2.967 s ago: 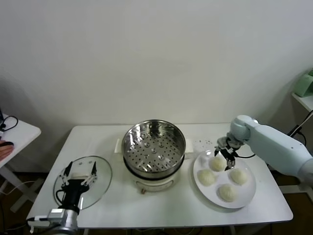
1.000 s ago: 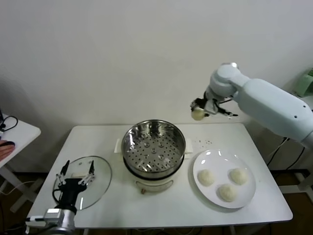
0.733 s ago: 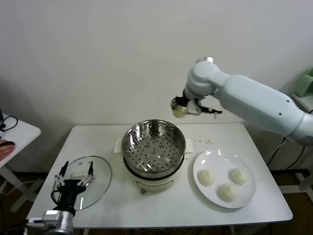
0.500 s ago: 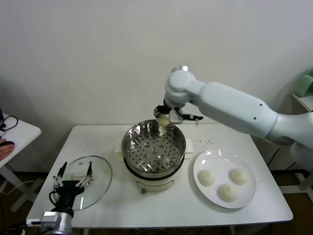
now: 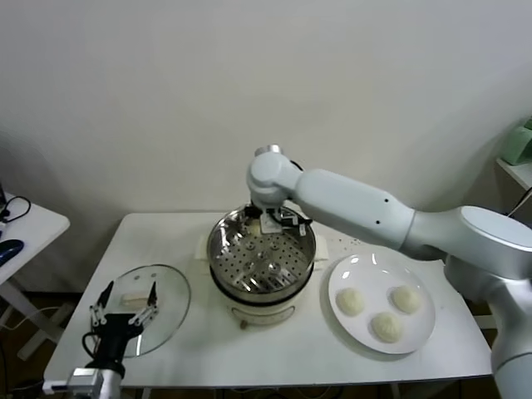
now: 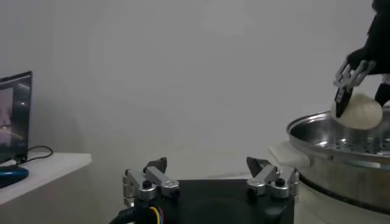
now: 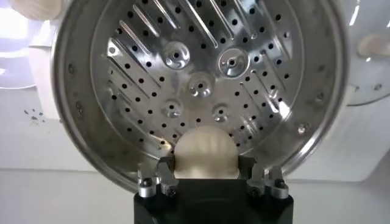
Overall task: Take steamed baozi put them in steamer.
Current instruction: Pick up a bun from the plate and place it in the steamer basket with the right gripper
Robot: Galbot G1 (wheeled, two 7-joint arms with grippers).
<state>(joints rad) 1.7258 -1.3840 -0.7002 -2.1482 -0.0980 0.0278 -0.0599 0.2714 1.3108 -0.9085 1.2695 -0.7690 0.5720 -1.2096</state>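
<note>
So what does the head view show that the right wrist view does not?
Only the head view shows the whole flat white plate with three cream-white round buns, the whole round glass lid and the left gripper above it.

The right wrist view shows the fourth bun between the right gripper's fingers.

Both show the shiny steel steamer and its perforated tray.

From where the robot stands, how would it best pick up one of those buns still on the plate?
Probably from straight above, pincer fingers closing on opposite sides of the dome at its widest part. Each bun on the plate is round and smooth, sits flat, and stands apart from its neighbours, leaving room for fingers either side. The right pincer holds its bun that way.
</note>
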